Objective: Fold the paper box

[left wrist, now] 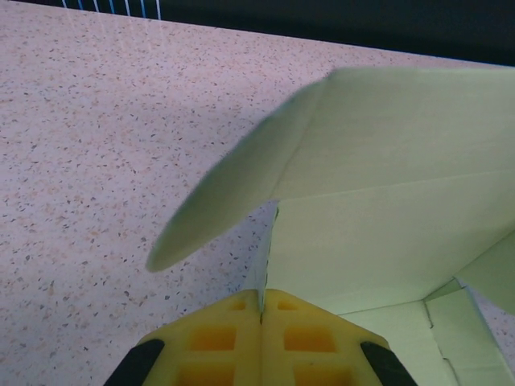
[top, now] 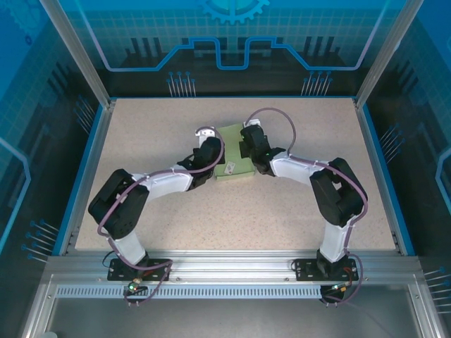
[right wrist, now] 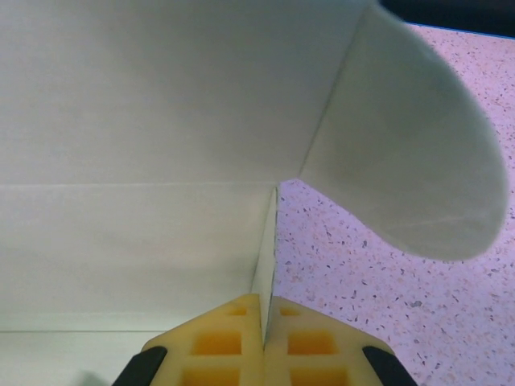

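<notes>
A: Any writing legible?
B: Just a small white tag [top: 230, 167] at mid-table, on or beside the paper box [top: 234, 151], hard to tell which; too small to read.
A: Look of the box?
B: Pale mint green, matte, thin board. Creased panels, two rounded flaps [left wrist: 221, 201] lifted off the speckled table [top: 296, 204]. Sitting mid-table, slightly toward the far edge.
A: Jaws?
B: Left gripper [left wrist: 261, 299] clenched on a thin upright panel edge, yellow pads [left wrist: 217, 338] pressed together. Right gripper [right wrist: 263, 304] likewise, pinching a panel edge from the table's right side.
</notes>
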Controlling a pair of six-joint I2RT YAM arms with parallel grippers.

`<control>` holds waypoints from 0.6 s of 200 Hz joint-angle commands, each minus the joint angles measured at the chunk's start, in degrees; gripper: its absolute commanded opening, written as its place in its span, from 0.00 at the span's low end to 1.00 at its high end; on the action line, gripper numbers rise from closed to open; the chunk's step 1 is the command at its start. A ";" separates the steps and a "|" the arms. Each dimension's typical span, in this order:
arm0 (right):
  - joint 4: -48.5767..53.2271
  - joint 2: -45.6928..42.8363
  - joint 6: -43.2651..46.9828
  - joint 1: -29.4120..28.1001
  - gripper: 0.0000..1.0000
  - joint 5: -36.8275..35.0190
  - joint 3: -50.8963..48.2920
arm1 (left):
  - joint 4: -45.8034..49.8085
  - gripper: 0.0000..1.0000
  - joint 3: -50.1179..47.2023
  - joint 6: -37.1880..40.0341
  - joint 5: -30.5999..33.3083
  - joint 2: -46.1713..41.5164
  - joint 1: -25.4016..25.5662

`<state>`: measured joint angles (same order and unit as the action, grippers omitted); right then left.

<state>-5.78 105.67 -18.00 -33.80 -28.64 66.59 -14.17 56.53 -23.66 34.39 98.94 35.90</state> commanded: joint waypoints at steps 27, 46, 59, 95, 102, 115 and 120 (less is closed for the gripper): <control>-9.36 -4.96 -3.23 -2.25 0.00 3.90 -6.23 | -17.15 0.00 -6.41 3.41 4.23 -0.50 4.47; -11.42 -5.69 -4.99 -2.82 0.00 3.95 -7.48 | -19.57 0.00 -7.96 4.49 5.23 -0.41 5.58; -12.12 -6.16 -5.85 -3.36 0.00 3.69 -8.41 | -20.94 0.00 -8.96 5.02 5.81 -0.41 6.39; -16.73 -8.16 -8.85 -4.32 0.01 2.81 -13.27 | -24.06 0.00 -11.95 6.32 8.17 -0.41 8.96; -17.46 -8.47 -9.27 -4.60 0.01 2.43 -14.07 | -24.24 0.00 -12.31 6.34 8.52 -0.41 9.27; -18.66 -8.70 -10.25 -5.05 0.01 2.15 -15.35 | -24.63 0.00 -13.16 6.34 8.83 -0.27 9.66; -18.87 -8.85 -10.70 -5.23 0.02 2.01 -15.79 | -24.74 0.00 -13.39 6.33 8.95 -0.20 9.83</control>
<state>-18.11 98.85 -24.99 -35.66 -29.45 52.51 -33.34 44.27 -18.90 44.84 98.96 43.59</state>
